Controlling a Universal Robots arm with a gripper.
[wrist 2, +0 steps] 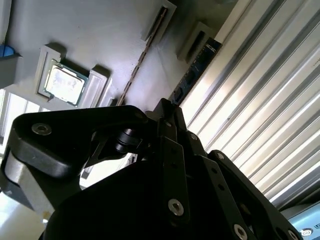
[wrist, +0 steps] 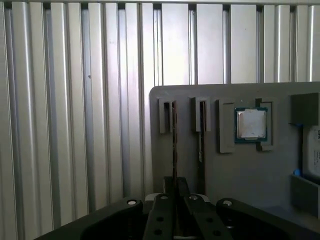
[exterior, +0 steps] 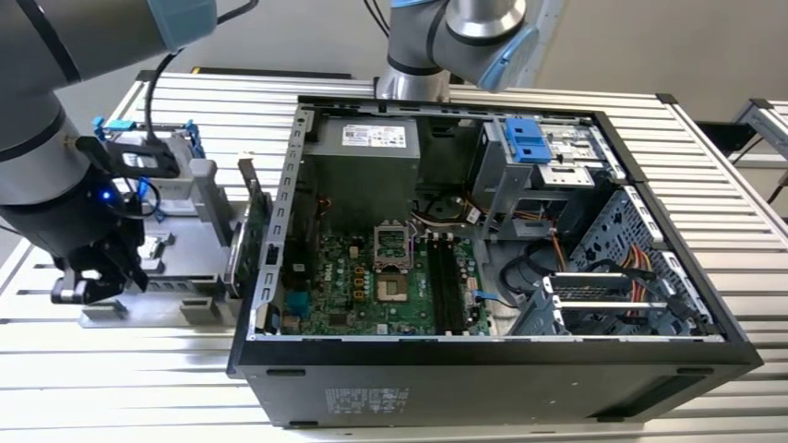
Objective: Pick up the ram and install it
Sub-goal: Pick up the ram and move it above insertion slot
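In both wrist views the ram (wrist: 174,135) (wrist 2: 197,65) is held on edge above the grey parts tray (wrist: 235,185), lifted out of the slot farthest from the processor chip (wrist: 251,124). My gripper (wrist: 175,181) (wrist 2: 167,107) is shut on the ram's near end, its fingers pressed together over the thin edge. In the exterior view the gripper (exterior: 89,277) hangs low over the tray (exterior: 185,268), at the exterior view's left, beside the open computer case (exterior: 493,369). The long black memory slots (exterior: 444,286) lie on the motherboard inside the case.
A second thin stick (wrist: 201,131) (wrist 2: 142,57) stands in the neighbouring tray slot. A green card (exterior: 253,231) stands upright between tray and case. Power supply (exterior: 364,161), drive cage (exterior: 542,152) and cables crowd the case. Ribbed metal table (exterior: 124,369) lies all around.
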